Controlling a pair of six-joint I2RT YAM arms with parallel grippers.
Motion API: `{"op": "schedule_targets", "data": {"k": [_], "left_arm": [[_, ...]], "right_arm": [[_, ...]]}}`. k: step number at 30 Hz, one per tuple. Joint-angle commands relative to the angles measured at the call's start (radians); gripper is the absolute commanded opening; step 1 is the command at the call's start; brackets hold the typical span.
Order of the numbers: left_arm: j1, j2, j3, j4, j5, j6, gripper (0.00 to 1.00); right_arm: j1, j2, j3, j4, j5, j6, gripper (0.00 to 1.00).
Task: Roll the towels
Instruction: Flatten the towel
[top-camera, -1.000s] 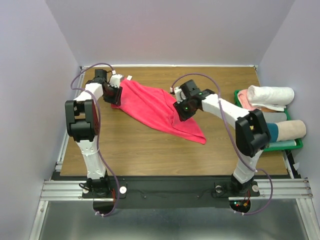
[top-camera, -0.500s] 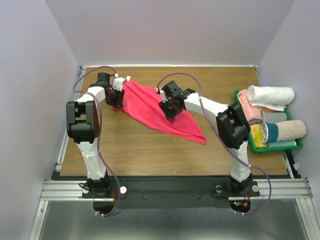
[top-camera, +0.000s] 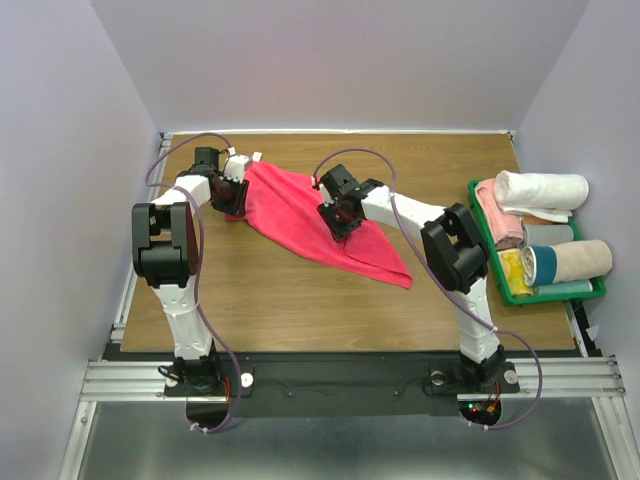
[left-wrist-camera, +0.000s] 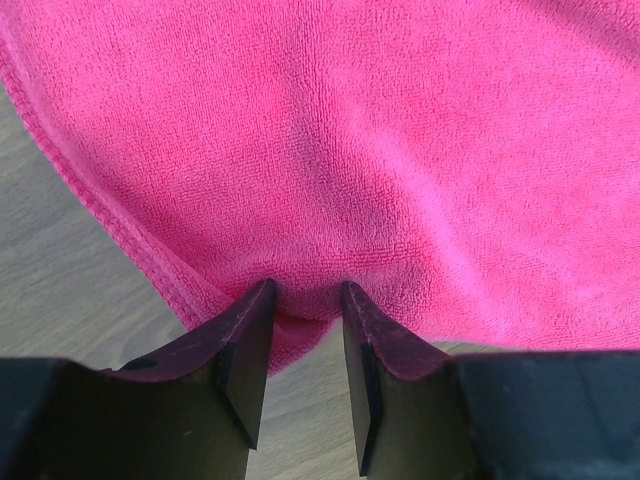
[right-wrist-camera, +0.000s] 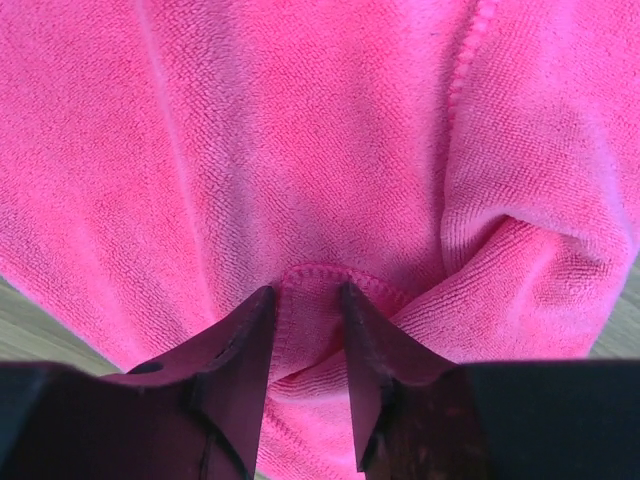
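Observation:
A bright pinkish-red towel (top-camera: 300, 205) lies spread in a slanting band across the wooden table, from back left to centre right. My left gripper (top-camera: 232, 198) sits at its back-left edge. In the left wrist view the open fingertips (left-wrist-camera: 262, 300) are around a small bulge of the towel's border (left-wrist-camera: 400, 150), and bare table shows below it. My right gripper (top-camera: 339, 220) rests on the towel's middle. In the right wrist view a hemmed fold of the towel (right-wrist-camera: 315, 285) stands between the two fingers of that gripper (right-wrist-camera: 308, 300).
A green tray (top-camera: 597, 290) stands at the table's right edge. It holds rolled towels: a white one (top-camera: 545, 188), a beige one (top-camera: 580, 260) and a pink one (top-camera: 500, 225). Pale walls close in the table on three sides.
My right arm has swung left, carrying its gripper from the towel's right part to its middle. The left arm has hardly moved. The towel's outline looks the same.

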Motion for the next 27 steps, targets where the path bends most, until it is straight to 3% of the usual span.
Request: {"op": "schedule_targets", "data": {"k": [1, 5, 8, 9, 17, 27], "left_arm": [[-0.003, -0.058, -0.024, 0.005, -0.006, -0.004, 0.44], [-0.003, -0.063, -0.042, 0.005, -0.024, 0.007, 0.44], [-0.003, -0.072, -0.057, 0.003, -0.036, 0.014, 0.43], [-0.003, -0.078, -0.062, 0.0, -0.038, 0.017, 0.43], [-0.003, -0.173, -0.143, -0.099, -0.076, 0.114, 0.39], [0.0, -0.405, -0.432, -0.346, -0.153, 0.373, 0.33]], "right_arm": [[0.003, -0.035, 0.033, 0.016, 0.033, 0.017, 0.37], [0.0, -0.089, 0.009, 0.016, 0.064, 0.007, 0.27], [-0.009, -0.115, -0.007, 0.016, 0.084, -0.007, 0.1], [-0.017, -0.118, -0.01, 0.015, 0.087, -0.012, 0.01], [-0.07, -0.267, -0.089, -0.002, 0.069, -0.053, 0.01], [-0.24, -0.563, -0.325, -0.062, -0.045, -0.164, 0.01]]}}
